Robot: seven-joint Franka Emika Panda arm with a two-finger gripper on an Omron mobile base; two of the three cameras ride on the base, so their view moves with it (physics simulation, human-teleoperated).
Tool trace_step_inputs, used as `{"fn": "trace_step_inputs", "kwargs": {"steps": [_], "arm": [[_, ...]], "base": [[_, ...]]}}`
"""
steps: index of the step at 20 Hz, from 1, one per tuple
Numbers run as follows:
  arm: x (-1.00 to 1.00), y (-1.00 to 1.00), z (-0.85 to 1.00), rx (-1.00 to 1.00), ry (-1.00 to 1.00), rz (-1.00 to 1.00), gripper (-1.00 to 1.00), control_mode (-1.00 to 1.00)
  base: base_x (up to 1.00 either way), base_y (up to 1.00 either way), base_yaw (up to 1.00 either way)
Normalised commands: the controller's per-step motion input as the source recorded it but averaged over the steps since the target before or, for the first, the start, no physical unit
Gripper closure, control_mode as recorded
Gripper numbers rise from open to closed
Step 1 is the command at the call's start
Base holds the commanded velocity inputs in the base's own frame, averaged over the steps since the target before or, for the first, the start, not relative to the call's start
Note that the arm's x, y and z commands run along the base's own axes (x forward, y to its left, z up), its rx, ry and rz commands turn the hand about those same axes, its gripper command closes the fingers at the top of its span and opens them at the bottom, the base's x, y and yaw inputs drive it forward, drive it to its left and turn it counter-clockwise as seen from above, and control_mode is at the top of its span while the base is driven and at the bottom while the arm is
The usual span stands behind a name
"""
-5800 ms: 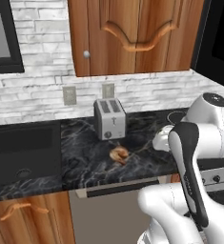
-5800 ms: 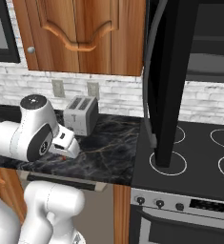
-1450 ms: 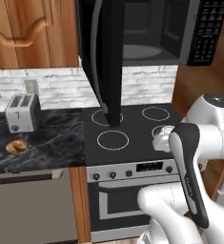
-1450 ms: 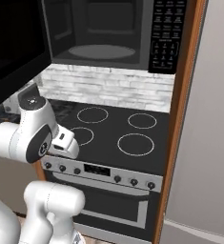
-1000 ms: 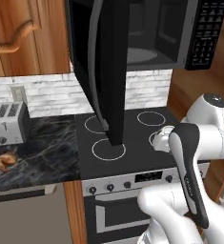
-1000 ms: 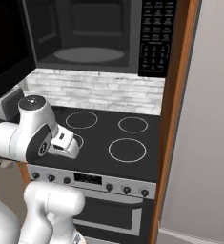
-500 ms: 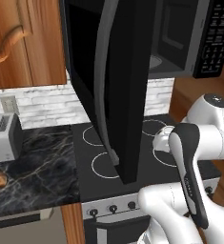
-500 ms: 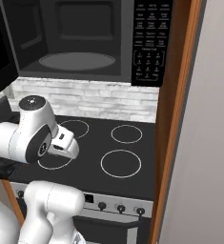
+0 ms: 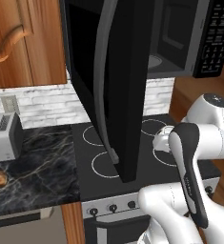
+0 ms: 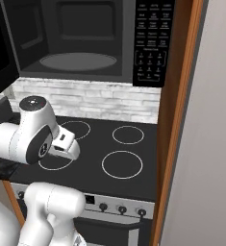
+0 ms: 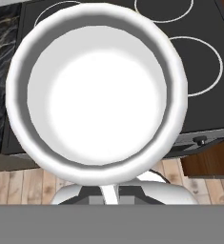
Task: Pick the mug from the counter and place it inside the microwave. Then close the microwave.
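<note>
The arm was folded up tight over the stovetop (image 10: 124,158), gripper clamped on the mug (image 11: 96,93) and holding it mouth toward the hand camera. The microwave (image 10: 81,43) hung above with its door (image 9: 116,86) swung open.

Pincer fingertips behind the mug (image 11: 96,90)

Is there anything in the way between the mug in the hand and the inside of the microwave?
Nothing visible blocks it. The mug is in the hand, low over the front of the stovetop. The microwave is open above, with its turntable bare. The door hangs open on the left side, clear of the opening.
</note>
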Motion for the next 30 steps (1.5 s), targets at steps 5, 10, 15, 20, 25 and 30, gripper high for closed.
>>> {"fn": "trace_step_inputs", "kwargs": {"steps": [5,10,15,20,25,30], "arm": [[0.00,0.00,0.00,0.00,0.00,0.00,1.00,1.00],[0.00,0.00,0.00,0.00,0.00,0.00,1.00,1.00],[0.00,0.00,0.00,0.00,0.00,0.00,1.00,1.00],[-0.08,0.01,0.00,0.00,-0.01,0.00,1.00,-1.00],[-0.26,0.05,0.02,0.00,-0.06,0.00,1.00,-1.00],[-0.29,0.06,0.53,-0.02,-0.09,0.00,1.00,-1.00]], "base": [[-0.09,0.02,0.00],[0.00,0.00,0.00],[0.00,0.00,0.00],[0.00,0.00,0.00],[0.00,0.00,0.00],[0.00,0.00,0.00]]}}
